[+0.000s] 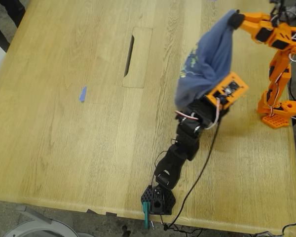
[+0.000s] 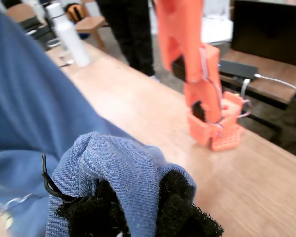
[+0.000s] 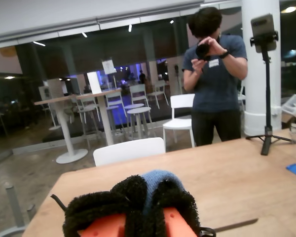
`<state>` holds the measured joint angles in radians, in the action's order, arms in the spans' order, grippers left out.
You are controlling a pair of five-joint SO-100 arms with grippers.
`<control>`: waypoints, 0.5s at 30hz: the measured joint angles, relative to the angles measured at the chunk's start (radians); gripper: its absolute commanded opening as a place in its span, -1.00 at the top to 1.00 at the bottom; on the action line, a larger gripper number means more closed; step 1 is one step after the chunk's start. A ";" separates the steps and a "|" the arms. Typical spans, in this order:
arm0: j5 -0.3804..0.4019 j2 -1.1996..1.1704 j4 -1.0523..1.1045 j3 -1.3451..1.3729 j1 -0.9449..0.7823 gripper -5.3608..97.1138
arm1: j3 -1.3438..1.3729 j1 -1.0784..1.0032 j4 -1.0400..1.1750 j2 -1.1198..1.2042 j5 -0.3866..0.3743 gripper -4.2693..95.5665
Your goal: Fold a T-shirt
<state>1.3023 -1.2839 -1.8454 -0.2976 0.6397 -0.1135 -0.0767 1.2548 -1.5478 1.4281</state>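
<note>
A strip of blue tape (image 1: 82,94) lies on the wooden table (image 1: 64,148) toward the exterior view's left, well apart from everything else; further right a dark slot (image 1: 129,55) is cut into the table top; right of that the slate-blue T-shirt (image 1: 207,64) hangs bunched in the air above the table, lifted clear of it, its small printed figure (image 1: 190,63) facing the exterior view's left. The black arm (image 1: 180,153) rises from its base at the table's near edge and meets the lower end of the cloth; my first claw (image 2: 138,207) is closed on a fold of the T-shirt (image 2: 113,168), the fuzzy black pads (image 2: 177,197) pinching the hem between them. At the exterior view's right the orange arm (image 1: 278,59) stands on its base (image 1: 278,111) and holds the upper end; my second claw (image 3: 150,200) is clamped on a blue tuft of the T-shirt (image 3: 155,177). Beyond the table's far edge a person (image 3: 214,84) stands, hands raised, beside a phone on a tripod (image 3: 265,79) and white chairs (image 3: 130,150).
</note>
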 measured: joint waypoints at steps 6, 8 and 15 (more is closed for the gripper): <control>0.006 0.000 0.000 0.000 -0.069 0.90 | 0.000 -0.032 -0.064 0.041 0.000 0.90; 0.006 -0.014 0.002 0.000 -0.078 0.90 | 0.002 -0.049 -0.124 0.043 0.000 0.90; -0.034 -0.055 0.249 0.000 -0.091 0.90 | 0.000 -0.064 -0.383 0.043 0.025 0.90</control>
<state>1.2686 -1.3392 -1.5969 -0.2976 0.5492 -0.1135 -0.1411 0.8713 -1.5048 1.4527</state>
